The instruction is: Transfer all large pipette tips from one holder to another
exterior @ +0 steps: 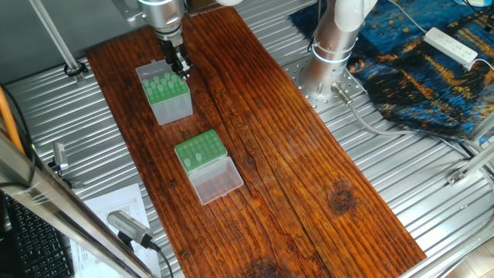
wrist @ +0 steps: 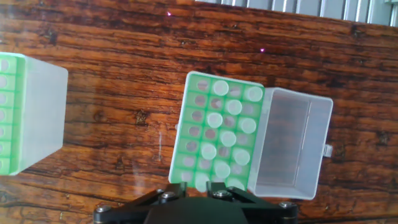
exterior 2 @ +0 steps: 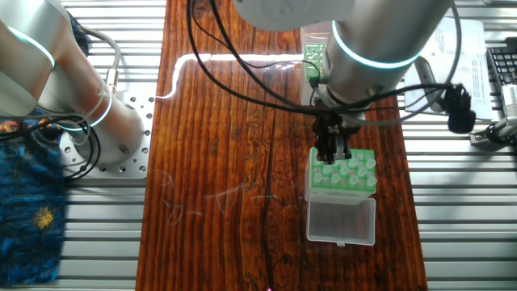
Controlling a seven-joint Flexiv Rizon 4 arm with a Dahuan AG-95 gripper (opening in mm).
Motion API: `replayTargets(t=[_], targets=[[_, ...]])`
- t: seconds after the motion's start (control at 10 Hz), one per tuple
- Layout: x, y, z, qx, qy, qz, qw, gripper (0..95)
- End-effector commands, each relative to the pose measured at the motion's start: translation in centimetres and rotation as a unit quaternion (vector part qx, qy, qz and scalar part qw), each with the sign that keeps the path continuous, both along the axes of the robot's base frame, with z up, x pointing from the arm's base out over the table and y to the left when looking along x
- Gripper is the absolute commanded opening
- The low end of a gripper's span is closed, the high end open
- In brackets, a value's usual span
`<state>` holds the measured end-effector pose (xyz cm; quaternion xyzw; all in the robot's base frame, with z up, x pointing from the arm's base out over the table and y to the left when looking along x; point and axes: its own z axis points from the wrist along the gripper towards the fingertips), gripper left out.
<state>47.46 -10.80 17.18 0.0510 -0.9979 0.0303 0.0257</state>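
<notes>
Large pipette tips [wrist: 215, 120] are split between two boxes on the wooden desk [exterior: 293, 154]. The taller grey-sided holder [exterior: 167, 96] still shows pale tips in its green top. The low green rack [exterior: 207, 143], its clear lid [wrist: 289, 143] lying open, has only about two seated and many holes bare. The gripper [exterior 2: 332, 153] hangs above the taller holder; whether it pinches a tip cannot be told. The transfer looks partway done.

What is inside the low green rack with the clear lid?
Only about two large pipette tips stand in holes of the low green rack; other holes are empty. Its open clear lid holds nothing. In the hand view the gripper covers the taller holder's nearest row.
</notes>
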Motion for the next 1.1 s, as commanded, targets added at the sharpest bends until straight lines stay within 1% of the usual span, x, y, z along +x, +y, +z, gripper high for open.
replayTargets(t=[0.1,0.4,0.5,0.7,0.8,0.9,1.1], targets=[[-0.33,-0.13,-0.31,0.001,-0.003,-0.001,1.0000,19.0],[-0.54,-0.29,-0.54,0.002,-0.005,-0.003,1.0000,19.0],[-0.59,-0.49,-0.43,0.008,-0.008,-0.003,0.9999,19.0],[-0.56,-0.68,-0.55,0.012,-0.008,-0.006,0.9999,19.0],[-0.56,-0.69,-0.57,0.019,-0.008,-0.008,0.9998,19.0],[-0.56,-0.69,-0.56,0.024,-0.007,-0.009,0.9997,19.0],[-0.55,-0.67,-0.58,0.026,-0.007,-0.011,0.9996,19.0]])
